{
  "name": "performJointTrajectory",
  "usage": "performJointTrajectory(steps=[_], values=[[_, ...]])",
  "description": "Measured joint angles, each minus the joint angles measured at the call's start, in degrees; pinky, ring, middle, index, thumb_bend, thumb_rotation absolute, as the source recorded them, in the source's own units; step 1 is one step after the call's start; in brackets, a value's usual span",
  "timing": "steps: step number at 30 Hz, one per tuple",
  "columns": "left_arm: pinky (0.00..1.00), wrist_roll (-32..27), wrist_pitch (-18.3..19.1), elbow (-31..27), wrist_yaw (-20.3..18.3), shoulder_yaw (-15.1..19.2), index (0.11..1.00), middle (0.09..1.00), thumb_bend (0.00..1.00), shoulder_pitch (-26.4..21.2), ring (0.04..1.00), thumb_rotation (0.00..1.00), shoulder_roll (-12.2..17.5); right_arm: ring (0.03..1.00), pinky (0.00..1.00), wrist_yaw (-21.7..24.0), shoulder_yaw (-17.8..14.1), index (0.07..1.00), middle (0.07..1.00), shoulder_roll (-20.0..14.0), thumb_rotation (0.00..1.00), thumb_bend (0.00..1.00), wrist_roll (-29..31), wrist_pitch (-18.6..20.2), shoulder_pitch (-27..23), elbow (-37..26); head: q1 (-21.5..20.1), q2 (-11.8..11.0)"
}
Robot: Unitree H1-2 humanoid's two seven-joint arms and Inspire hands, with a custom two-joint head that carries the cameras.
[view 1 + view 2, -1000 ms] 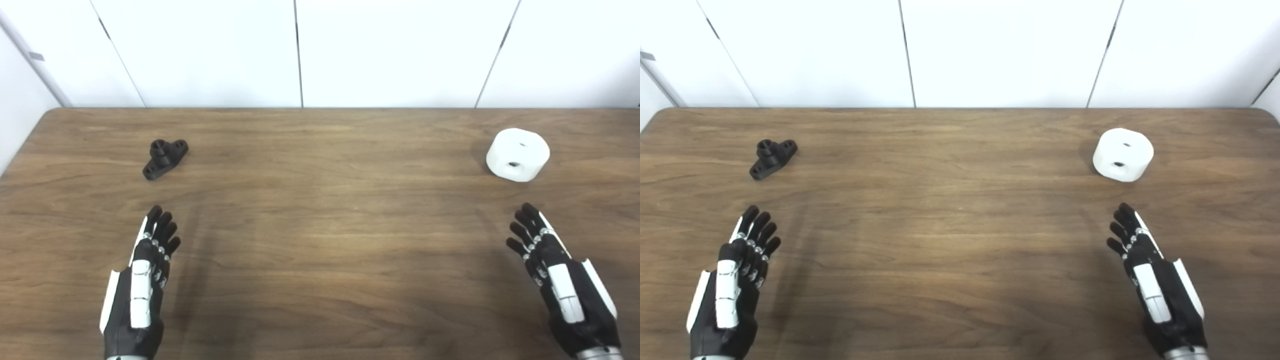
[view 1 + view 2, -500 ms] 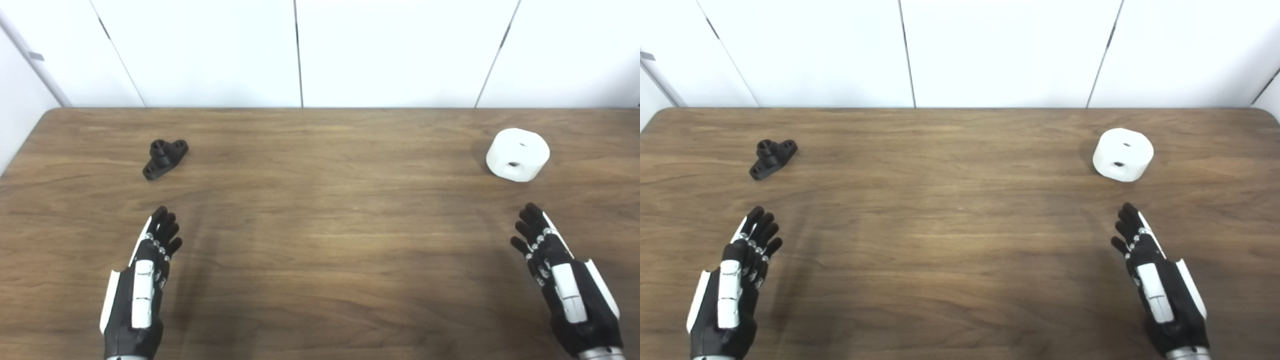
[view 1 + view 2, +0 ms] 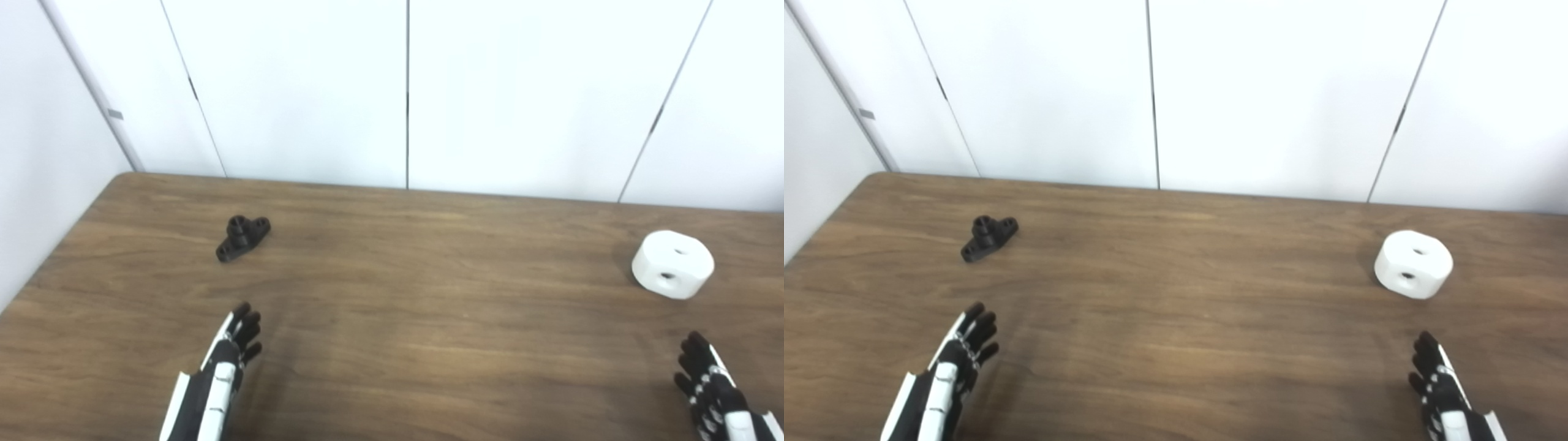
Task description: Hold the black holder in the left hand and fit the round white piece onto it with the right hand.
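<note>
The left hand (image 3: 949, 361) was seen released, fingers extended, low on the table (image 3: 1176, 343). The holder (image 3: 989, 237) lay beyond it, apart, its long axis slanting away rightward. The right hand (image 3: 1442, 392), likewise released, sat below the white piece (image 3: 1413, 264).

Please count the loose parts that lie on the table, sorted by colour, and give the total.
Black: 1, the black holder, on the table's left side.
White: 1, the round white piece, on the table's right side.
Total: 2 parts. Both lie apart from the hands; the left hand and the right hand hold nothing.
</note>
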Motion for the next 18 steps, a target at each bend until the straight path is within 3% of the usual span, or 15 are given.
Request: performJointTrajectory(steps=[9,18], values=[[0.86,1.97,-1.42,1.19,1.26,-1.39,0.936,0.914,0.47,-0.21,0.909,0.89,-0.01,1.0,1.0,0.1,-0.53,1.0,1.0,-0.1,1.0,0.6,0.96,-1.26,-0.63,2.02,3.34,-1.14],[0.84,2.87,-1.54,1.5,2.18,-2.35,0.926,0.911,0.48,-0.38,0.907,0.84,-0.03,1.0,1.0,0.13,-0.95,1.0,1.0,-0.25,1.0,0.62,2.1,-2.2,-1.1,3.28,3.61,-1.14]])
